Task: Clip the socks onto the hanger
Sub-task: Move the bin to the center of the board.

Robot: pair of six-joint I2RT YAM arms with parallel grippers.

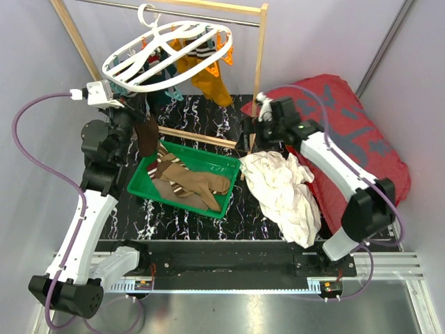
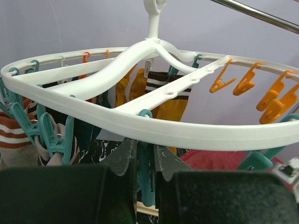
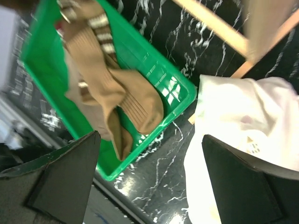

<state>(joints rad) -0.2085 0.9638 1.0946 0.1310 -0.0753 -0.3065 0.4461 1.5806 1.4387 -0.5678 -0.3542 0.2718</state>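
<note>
The white hanger (image 1: 163, 59) hangs by its hook from the metal rod. Mustard socks (image 1: 208, 76) dangle from its clips, and other socks (image 2: 14, 135) hang from teal clips on the left. My left gripper (image 2: 145, 158) sits just under the hanger's near rim (image 2: 154, 126), shut on a teal clip (image 2: 148, 179). A dark brown sock (image 1: 147, 136) hangs beside that gripper. Several brown and tan striped socks (image 1: 191, 182) lie in the green tray (image 1: 233, 167). My right gripper (image 3: 150, 140) hovers open over the tray's corner, holding nothing.
A crumpled white cloth (image 1: 281, 188) lies right of the tray, against the red cushion (image 1: 354, 132). The wooden rack's post (image 1: 259, 69) and floor bar (image 1: 198, 137) stand behind the tray. Free orange clips (image 2: 243, 81) hang on the hanger's right side.
</note>
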